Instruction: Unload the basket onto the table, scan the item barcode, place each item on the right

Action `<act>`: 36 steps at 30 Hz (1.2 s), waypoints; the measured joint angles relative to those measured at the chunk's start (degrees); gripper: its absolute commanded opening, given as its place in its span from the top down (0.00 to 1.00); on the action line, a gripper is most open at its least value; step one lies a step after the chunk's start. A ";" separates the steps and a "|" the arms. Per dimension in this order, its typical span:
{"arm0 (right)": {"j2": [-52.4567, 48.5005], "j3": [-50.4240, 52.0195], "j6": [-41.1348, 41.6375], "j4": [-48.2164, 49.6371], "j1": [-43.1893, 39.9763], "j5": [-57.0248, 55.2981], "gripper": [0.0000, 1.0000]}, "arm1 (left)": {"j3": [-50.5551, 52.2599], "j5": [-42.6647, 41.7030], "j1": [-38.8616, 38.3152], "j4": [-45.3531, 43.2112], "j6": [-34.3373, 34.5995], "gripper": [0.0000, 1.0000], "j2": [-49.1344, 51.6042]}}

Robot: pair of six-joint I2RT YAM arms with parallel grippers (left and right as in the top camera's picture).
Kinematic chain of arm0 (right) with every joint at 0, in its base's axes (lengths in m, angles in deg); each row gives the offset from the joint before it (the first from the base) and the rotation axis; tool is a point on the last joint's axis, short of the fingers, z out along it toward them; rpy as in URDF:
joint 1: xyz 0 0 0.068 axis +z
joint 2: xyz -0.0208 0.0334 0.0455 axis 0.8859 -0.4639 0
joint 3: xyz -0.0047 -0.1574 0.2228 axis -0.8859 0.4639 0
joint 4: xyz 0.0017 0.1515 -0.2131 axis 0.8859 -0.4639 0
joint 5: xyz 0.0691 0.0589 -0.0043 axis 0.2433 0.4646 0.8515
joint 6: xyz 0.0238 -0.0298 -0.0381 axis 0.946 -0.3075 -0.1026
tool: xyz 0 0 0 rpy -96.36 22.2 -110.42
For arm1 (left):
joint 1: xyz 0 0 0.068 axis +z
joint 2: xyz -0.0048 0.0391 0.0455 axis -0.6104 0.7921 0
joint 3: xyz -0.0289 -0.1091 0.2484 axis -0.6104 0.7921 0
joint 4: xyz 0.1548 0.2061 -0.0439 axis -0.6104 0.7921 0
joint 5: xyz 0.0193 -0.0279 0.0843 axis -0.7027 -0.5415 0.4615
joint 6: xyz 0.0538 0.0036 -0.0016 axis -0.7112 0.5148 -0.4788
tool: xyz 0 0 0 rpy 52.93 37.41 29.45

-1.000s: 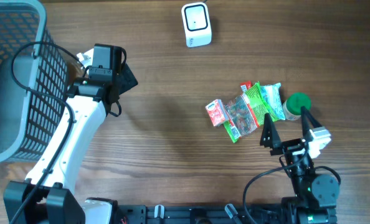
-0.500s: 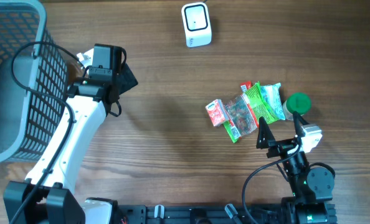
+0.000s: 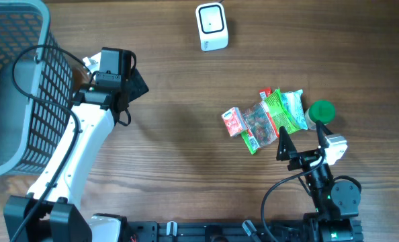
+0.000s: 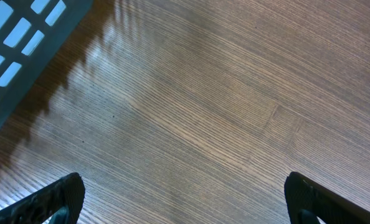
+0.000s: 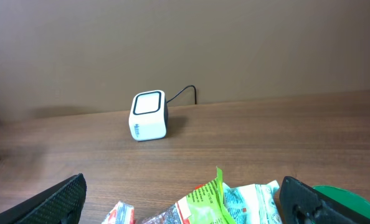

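A pile of snack packets (image 3: 267,119) lies right of centre on the wooden table: a red one (image 3: 232,122), a clear one, green ones (image 5: 216,199) and a green-lidded jar (image 3: 320,111). The white barcode scanner (image 3: 211,26) stands at the far middle, also seen in the right wrist view (image 5: 149,116). My right gripper (image 3: 303,144) hovers open just in front of the packets, nothing between its fingers. My left gripper (image 4: 185,199) is open over bare table near the basket.
A grey mesh basket (image 3: 15,81) fills the far left corner; its edge (image 4: 23,37) shows in the left wrist view. The scanner's cable runs off behind it toward the wall.
My right gripper has lowered slightly and turned a little, staying by the jar. The left arm has not moved.
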 measured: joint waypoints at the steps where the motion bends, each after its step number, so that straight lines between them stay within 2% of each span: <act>1: 0.00 0.00 0.00 0.00 0.00 0.00 0.00 | 0.00 0.00 0.00 0.00 0.00 0.00 0.00; 5: 0.00 0.00 0.00 0.00 0.00 0.00 0.00 | 0.00 0.00 0.00 0.02 0.00 0.00 -1.18; 8: 0.02 0.00 0.00 0.00 0.00 0.00 0.00 | 0.26 -0.02 0.00 0.04 0.00 0.00 -7.13; 15: 0.15 0.00 0.00 0.00 0.00 0.02 0.00 | 0.20 0.02 0.00 -0.24 0.00 0.00 -41.42; 20: 0.20 0.00 0.00 -0.02 0.00 0.02 0.00 | -0.04 0.20 0.00 0.98 0.00 0.00 -57.81; 31: 0.26 0.00 0.00 -0.02 0.00 0.02 0.00 | -0.09 2.78 4.02 13.46 0.00 0.00 -73.26; 36: 0.26 0.00 0.00 -0.02 0.00 0.02 0.00 | 0.59 2.84 4.02 14.45 0.02 0.00 -76.13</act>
